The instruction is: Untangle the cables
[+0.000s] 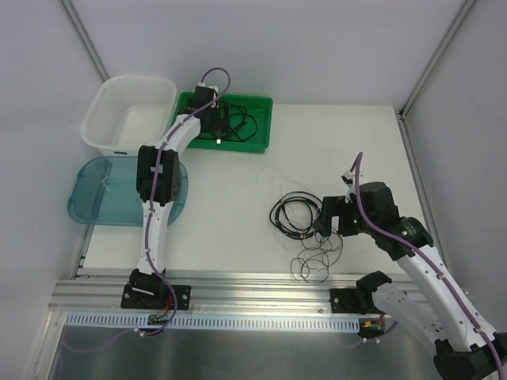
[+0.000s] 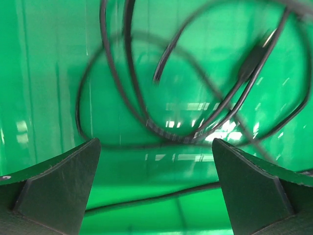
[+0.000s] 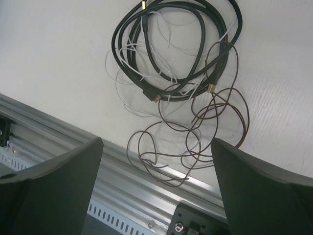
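Observation:
On the white table lies a tangle of cables: a looped black cable (image 1: 273, 214) (image 3: 146, 92), a thin white one (image 3: 120, 83) threaded through it, and a hair-thin brown wire (image 1: 315, 263) (image 3: 211, 88) spilling toward the front rail. My right gripper (image 1: 321, 224) (image 3: 156, 139) hovers open just right of the tangle, with nothing between its fingers. At the back, my left gripper (image 1: 215, 127) (image 2: 154, 142) hangs open over the green tray (image 1: 261, 119) (image 2: 49, 73). Another black cable (image 1: 242, 123) (image 2: 249, 61) lies coiled and loose in the tray.
A white basket (image 1: 131, 111) stands at the back left beside the green tray. A translucent blue tray (image 1: 95, 194) lies in front of it, partly under the left arm. An aluminium rail (image 1: 238, 285) (image 3: 73, 142) runs along the table's near edge.

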Controlling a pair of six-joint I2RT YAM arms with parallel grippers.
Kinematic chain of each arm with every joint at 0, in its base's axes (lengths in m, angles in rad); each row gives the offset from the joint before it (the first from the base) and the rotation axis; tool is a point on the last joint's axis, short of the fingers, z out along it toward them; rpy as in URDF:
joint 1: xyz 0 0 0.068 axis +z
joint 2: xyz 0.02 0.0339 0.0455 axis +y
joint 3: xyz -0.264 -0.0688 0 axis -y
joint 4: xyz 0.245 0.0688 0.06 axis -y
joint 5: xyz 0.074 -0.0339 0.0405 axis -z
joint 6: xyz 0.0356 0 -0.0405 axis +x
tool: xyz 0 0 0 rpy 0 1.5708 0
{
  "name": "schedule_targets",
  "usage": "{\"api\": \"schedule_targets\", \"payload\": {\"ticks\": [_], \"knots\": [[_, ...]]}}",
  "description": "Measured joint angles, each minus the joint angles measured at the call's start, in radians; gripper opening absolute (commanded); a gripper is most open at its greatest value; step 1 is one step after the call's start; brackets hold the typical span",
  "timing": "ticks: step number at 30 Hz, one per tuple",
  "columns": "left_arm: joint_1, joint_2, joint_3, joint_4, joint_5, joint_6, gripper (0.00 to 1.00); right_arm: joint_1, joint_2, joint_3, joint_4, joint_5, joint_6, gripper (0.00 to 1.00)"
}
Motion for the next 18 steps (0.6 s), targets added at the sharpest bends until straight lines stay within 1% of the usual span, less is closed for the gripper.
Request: {"api": "schedule_targets", "payload": {"ticks": [4, 7, 9, 13, 18], "knots": [[-0.001, -0.042, -0.066, -0.043, -0.040, -0.015, 0.99, 0.001, 0.005, 0.000, 0.023, -0.037, -0.008, 0.97], [-0.013, -0.085, -0.086, -0.059, -0.127, 0.011, 0.99, 0.006, 0.057, 0.016, 0.069, -0.074, -0.007, 0.97], [-0.026, -0.111, -0.074, -0.067, -0.202, 0.068, 0.99, 0.016, 0.116, 0.040, 0.116, -0.092, -0.003, 0.97], [-0.077, -0.117, 0.065, -0.121, -0.366, 0.223, 0.99, 0.058, 0.207, 0.087, 0.196, -0.103, 0.000, 0.97], [-0.126, -0.151, 0.082, -0.115, -0.431, 0.344, 0.99, 0.086, 0.288, 0.157, 0.288, -0.125, 0.000, 0.97]]}}
